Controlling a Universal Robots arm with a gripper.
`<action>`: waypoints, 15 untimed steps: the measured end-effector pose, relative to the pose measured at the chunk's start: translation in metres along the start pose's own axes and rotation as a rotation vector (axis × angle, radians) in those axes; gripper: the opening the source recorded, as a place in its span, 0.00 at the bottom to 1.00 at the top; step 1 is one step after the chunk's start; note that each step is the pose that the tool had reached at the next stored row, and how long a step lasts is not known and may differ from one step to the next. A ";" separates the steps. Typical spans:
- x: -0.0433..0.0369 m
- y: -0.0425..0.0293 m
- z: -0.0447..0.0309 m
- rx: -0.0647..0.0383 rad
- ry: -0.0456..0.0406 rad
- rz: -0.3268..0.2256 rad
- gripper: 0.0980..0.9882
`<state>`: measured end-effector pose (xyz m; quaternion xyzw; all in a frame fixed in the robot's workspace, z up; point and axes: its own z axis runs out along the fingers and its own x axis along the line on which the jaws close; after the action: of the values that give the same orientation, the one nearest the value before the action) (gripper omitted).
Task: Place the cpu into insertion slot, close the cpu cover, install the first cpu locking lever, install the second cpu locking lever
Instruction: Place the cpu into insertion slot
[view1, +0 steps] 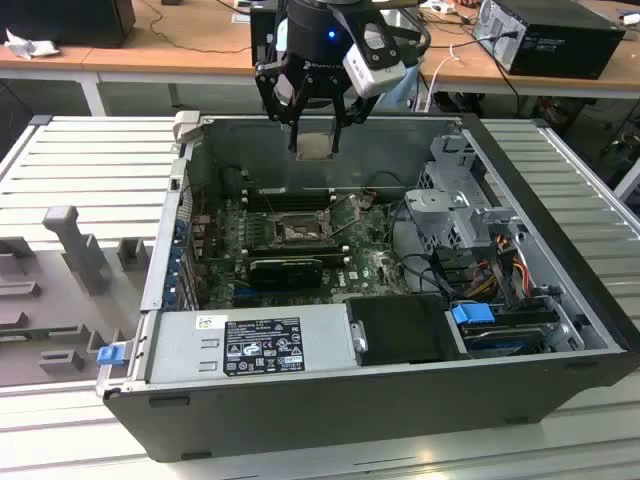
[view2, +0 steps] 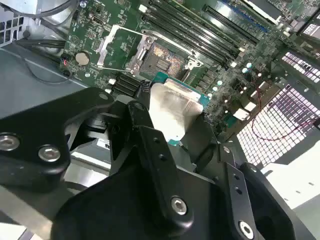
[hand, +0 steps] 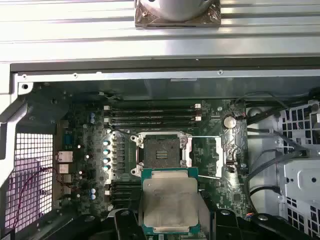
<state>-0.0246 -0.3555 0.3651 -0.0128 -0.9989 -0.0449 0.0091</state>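
Note:
My gripper (view1: 315, 128) hangs above the open computer case, shut on the cpu (view1: 316, 146), which it grips by two opposite edges. In both wrist views the cpu (hand: 170, 202) (view2: 172, 110) shows its silvery metal face, with a black finger (view2: 142, 125) on each side. Well below it on the green motherboard lies the insertion slot (hand: 161, 152) (view2: 162, 60) (view1: 297, 231), dark, uncovered and empty. The cpu cover (hand: 222, 152) (view2: 111, 45) is swung open and lies beside the slot. Thin wire levers (hand: 205, 137) stand out next to the cover.
Long black memory slots (hand: 152, 115) run along the slot's far side. A grey power supply (view1: 255, 345) fills the case's front, and a drive cage (view1: 450, 215) with cables sits at the exterior view's right. The case walls (view1: 330, 125) ring the board.

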 end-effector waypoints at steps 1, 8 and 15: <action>0.0000 0.0000 0.0000 0.000 -0.0004 0.005 0.48; 0.0000 0.0000 0.0003 -0.003 -0.0135 0.151 0.48; -0.0001 -0.0002 0.0017 -0.003 -0.0141 0.160 0.48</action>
<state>-0.0246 -0.3555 0.3634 -0.0927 -0.9946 -0.0454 0.0056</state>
